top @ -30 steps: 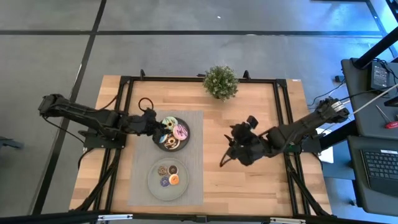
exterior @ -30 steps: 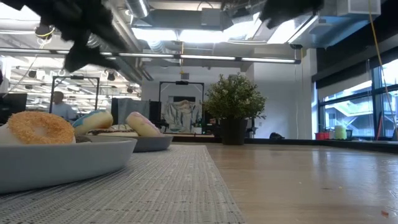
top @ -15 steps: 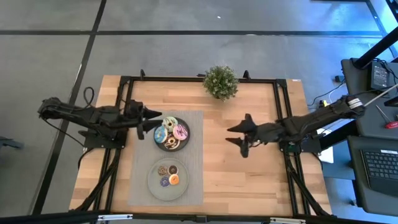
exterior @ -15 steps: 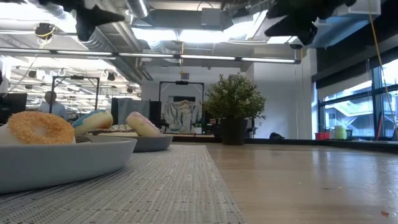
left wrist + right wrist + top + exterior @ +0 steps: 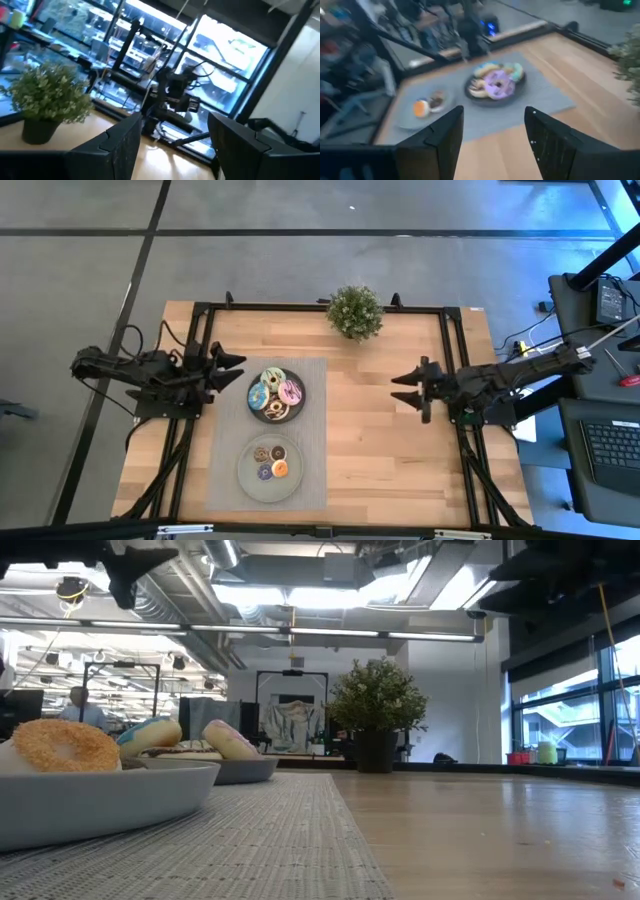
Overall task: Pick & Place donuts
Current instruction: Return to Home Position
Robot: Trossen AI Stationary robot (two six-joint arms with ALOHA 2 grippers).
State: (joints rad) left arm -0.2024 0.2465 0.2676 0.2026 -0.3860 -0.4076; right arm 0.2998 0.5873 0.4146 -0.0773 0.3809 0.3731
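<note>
Several larger donuts, green [image 5: 272,377], blue [image 5: 258,394], pink-striped [image 5: 291,391] and chocolate-white [image 5: 276,411], lie on a dark plate [image 5: 300,406]. Mini donuts, among them purple [image 5: 265,472] and orange [image 5: 280,469], lie on a grey plate [image 5: 247,477] nearer the front edge. My left gripper [image 5: 228,369] hovers open just left of the dark plate, roughly level, with nothing between its fingers [image 5: 120,145]. My right gripper [image 5: 402,388] hovers open over bare wood at the right. It points at both plates [image 5: 495,85], with nothing between its fingers.
Both plates stand on a grey woven mat [image 5: 316,430]. A small potted plant [image 5: 354,311] stands at the middle of the far edge. Black frame rails [image 5: 452,360] run along the table's sides. Bare wood [image 5: 360,440] lies between the mat and the right arm.
My left gripper has drawn back from over the dark plate toward the table's left edge and tipped up to about level. My right gripper has pulled back toward the right edge and swung from pointing down to nearly level. The donuts have not moved.
</note>
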